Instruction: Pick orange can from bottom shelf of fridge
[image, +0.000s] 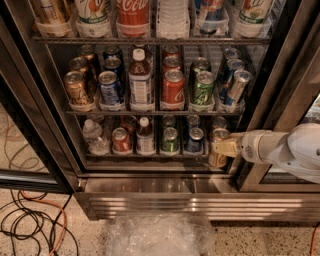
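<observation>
The end effector (223, 148) is inside the open fridge (150, 202), at the right end of the bottom shelf (150, 156). Its pale yellow fingers (226, 148) are closed narrowly on the orange can (218, 161), crossing the middle of the can's body. The can's silver top shows above them and its copper base below. The can is held upright at the shelf's front edge, the last thing in the front row, close to the fridge's right frame. The white arm (285, 151) reaches in from the right, passing in front of that frame.

To the left of the orange can, along the same front row, stand a blue can (195, 140), a green can (170, 140), a small bottle (145, 138) with a white cap, a red can (120, 140) and a clear water bottle (94, 136). More cans stand behind them in the dark.

The middle shelf (150, 113) above carries larger-looking cans in gold, blue, red, green and silver-blue, with a brown bottle among them. A top rack holds big bottles, cut off by the upper edge of the view.

Below the fridge's ribbed steel strip, a crumpled clear plastic sheet (157, 235) lies on the speckled floor (250, 240). Black and orange cables (30, 225) curl at the lower left
</observation>
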